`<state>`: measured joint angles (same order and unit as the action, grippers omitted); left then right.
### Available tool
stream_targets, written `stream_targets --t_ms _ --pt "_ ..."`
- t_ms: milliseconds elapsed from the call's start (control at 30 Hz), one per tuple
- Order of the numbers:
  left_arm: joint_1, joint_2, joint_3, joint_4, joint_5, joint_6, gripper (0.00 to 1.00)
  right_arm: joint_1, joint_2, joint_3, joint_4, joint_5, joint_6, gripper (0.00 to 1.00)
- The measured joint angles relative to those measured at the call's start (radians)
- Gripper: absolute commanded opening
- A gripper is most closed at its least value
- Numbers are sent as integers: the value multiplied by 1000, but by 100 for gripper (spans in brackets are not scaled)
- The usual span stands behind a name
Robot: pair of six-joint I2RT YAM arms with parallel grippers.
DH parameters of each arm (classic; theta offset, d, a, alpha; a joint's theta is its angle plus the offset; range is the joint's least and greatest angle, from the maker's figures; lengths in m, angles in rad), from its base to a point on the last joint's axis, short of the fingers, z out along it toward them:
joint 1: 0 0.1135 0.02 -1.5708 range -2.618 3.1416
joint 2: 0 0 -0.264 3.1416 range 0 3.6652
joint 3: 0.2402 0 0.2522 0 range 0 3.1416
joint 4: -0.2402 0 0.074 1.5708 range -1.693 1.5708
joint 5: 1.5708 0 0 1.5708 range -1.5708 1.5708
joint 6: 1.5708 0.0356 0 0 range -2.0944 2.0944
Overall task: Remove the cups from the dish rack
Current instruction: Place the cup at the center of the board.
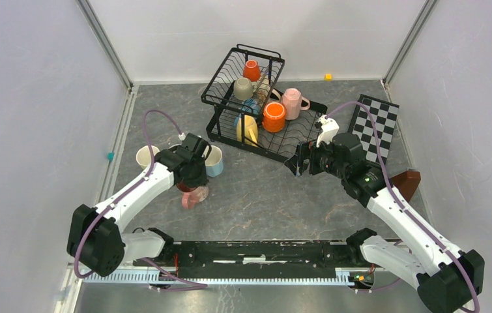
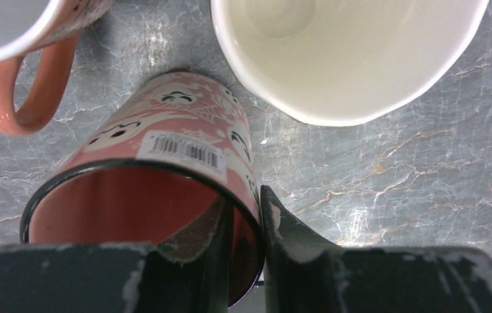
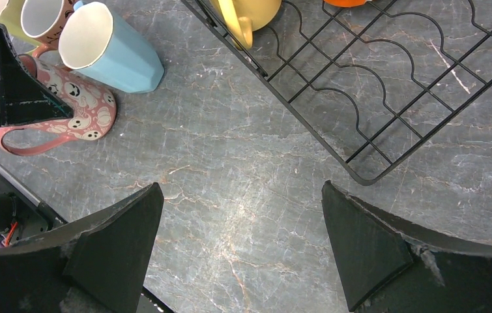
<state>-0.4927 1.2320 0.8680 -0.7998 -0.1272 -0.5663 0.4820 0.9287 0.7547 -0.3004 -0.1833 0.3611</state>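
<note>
Releasing pink mug rim, left jaws (bare table beside).

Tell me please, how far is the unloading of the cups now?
Done: the cream cup and the light blue cup stand on the table. In hand: the left tool is releasing the rim of the pink patterned cup, already down on the table. Left: at least six cups remain in the dish rack, among them the yellow cup; the right tool is open, empty.

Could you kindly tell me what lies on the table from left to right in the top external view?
Cream mug → pink patterned mug → light blue mug → dish rack → checkered board.
</note>
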Motion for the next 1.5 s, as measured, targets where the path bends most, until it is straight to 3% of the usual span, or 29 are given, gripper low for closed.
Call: stream_targets --t_ms 400,833,1267,1500 --pt "1 -27 2 16 -2 14 46 0 0 0 0 0 0 98" --pt "1 -176 96 -49 19 26 100 0 2 0 0 9 8 98" --pt "1 -332 158 -54 214 33 100 0 40 12 9 80 45 98" --pt "1 -381 173 2 319 33 100 0 153 15 197 57 61 98"
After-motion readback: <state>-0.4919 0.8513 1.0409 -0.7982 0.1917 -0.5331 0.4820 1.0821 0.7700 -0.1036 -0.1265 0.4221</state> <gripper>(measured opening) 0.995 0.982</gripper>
